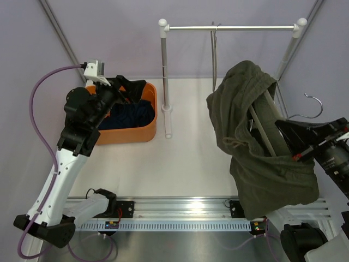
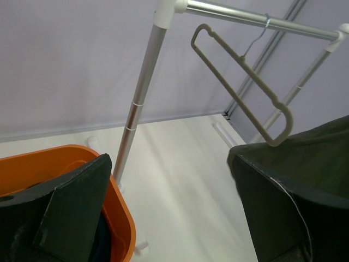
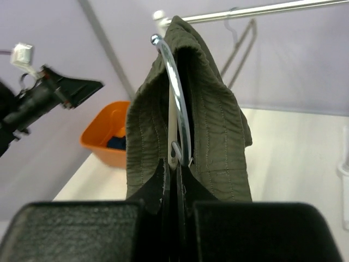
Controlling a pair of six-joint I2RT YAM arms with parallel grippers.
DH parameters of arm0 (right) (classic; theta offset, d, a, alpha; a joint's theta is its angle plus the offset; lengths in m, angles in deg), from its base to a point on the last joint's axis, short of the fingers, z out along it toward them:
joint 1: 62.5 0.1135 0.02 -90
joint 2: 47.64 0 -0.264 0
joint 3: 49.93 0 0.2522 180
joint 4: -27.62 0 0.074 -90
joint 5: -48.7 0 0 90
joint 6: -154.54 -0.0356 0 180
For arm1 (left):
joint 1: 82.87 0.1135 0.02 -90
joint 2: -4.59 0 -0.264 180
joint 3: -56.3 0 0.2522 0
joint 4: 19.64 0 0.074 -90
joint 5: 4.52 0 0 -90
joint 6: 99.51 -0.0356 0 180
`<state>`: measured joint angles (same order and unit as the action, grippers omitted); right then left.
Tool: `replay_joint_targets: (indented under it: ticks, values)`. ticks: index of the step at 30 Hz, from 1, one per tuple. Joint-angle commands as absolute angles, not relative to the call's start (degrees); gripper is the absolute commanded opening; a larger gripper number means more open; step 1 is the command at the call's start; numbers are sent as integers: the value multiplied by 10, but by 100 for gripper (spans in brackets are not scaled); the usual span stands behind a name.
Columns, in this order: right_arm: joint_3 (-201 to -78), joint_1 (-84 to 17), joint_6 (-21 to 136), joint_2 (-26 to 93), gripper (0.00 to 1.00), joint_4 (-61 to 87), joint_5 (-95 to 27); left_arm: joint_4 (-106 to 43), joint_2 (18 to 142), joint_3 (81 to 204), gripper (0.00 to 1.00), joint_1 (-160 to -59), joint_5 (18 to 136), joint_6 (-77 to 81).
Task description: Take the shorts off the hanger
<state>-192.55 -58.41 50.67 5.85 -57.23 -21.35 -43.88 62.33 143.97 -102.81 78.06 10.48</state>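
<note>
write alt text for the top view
Right gripper shut on a hanger draped with olive shorts, on the right. Left gripper hangs open over an orange bin holding navy shorts; a rail stands behind.

No text, label, brand, number or sign is legible on anything in view.

olive shorts: matt woven cloth, crinkled, with visible stitching; navy shorts: soft dark cloth; hanger hook: bright polished metal wire; spare hanger: grey matt plastic; rail: shiny metal tube; bin: smooth orange plastic; tabletop: white, smooth.
</note>
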Motion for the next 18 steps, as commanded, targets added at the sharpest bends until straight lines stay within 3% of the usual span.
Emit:
replay_joint_targets:
  ticks: [1,6,12,18]
  values:
    - [-1953,-584,493,66,0,-560,-84,-427,601,1462,99,-1028,726,113]
    - [-1899,-584,459,54,0,-515,49,-431,589,1471,99,-1028,672,99]
    - [-1782,-584,458,43,0,-462,84,-407,587,1475,99,-1028,561,88]
    - [-1749,-584,449,61,0,-415,122,-368,620,1492,99,-1028,399,121]
